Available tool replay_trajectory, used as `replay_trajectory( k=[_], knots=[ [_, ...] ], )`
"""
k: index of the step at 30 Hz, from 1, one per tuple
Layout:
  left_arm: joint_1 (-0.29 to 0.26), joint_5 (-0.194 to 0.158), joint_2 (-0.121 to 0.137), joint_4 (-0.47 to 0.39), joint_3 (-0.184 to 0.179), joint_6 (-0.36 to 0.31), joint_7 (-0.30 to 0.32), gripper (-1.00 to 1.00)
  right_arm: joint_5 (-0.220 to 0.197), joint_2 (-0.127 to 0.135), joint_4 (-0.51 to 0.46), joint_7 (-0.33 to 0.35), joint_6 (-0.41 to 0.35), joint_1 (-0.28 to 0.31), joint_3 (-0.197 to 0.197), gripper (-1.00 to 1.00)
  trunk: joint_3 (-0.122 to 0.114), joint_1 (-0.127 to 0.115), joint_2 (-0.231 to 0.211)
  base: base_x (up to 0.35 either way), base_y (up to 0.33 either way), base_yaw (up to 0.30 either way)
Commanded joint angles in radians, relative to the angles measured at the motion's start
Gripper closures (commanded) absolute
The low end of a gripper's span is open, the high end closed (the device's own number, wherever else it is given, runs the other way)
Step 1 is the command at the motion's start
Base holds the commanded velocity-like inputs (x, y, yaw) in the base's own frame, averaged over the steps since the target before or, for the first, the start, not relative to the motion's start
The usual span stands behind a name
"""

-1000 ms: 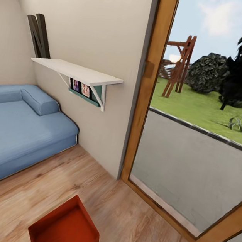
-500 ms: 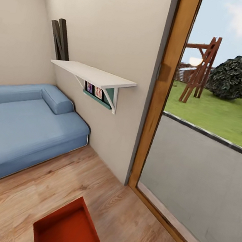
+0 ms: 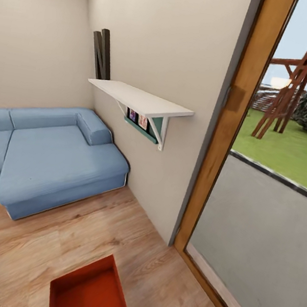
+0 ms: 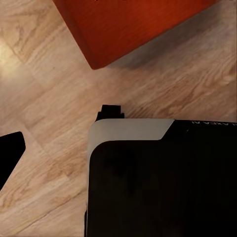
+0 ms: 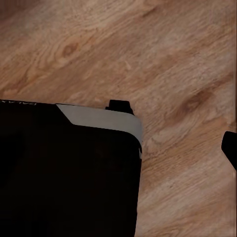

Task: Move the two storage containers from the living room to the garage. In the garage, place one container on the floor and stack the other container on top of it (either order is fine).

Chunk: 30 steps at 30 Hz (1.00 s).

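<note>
Container (image 3: 89, 294) sits on the wood floor (image 3: 34, 248) near us, right of the sofa (image 3: 53, 157), left of the glass door (image 3: 265, 201). We judge it awaits pickup. Long axis runs near-left to far-right, one corner pointing far. Finger states: we cannot tell.

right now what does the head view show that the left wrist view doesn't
Head view alone: the blue sofa, the white wall shelf, the wood-framed glass door and the yard with its wooden frame.
Left wrist view alone: the robot's dark base with a pale edge, seen from above.
Both: one orange-red storage container sitting on the light wood-plank floor.
</note>
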State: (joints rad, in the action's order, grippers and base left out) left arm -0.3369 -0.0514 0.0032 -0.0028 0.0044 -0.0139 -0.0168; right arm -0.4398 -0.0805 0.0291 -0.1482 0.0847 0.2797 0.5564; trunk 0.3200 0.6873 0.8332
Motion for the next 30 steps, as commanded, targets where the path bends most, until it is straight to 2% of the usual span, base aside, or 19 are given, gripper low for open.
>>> replay_trajectory(
  k=[1,15,30],
  knots=[
    [-0.001,-0.005,0.0,0.0,0.0,-0.001,-0.002,-1.0,-0.01,-0.001,0.003,-0.001,0.006,0.001,0.008,-1.0,0.001,0.0,0.001,0.159,-0.121,0.271],
    [-0.001,-0.005,0.0,0.0,0.0,-0.001,-0.002,-1.0,-0.01,-0.001,0.003,-0.001,0.006,0.001,0.008,-1.0,0.001,0.0,0.001,0.137,-0.117,0.271],
    [-0.001,-0.005,0.0,0.0,0.0,-0.002,-0.002,-1.0,-0.01,-0.001,0.003,-0.001,0.006,0.001,0.008,-1.0,0.001,0.0,0.001,0.009,-0.009,0.271]
  ],
)
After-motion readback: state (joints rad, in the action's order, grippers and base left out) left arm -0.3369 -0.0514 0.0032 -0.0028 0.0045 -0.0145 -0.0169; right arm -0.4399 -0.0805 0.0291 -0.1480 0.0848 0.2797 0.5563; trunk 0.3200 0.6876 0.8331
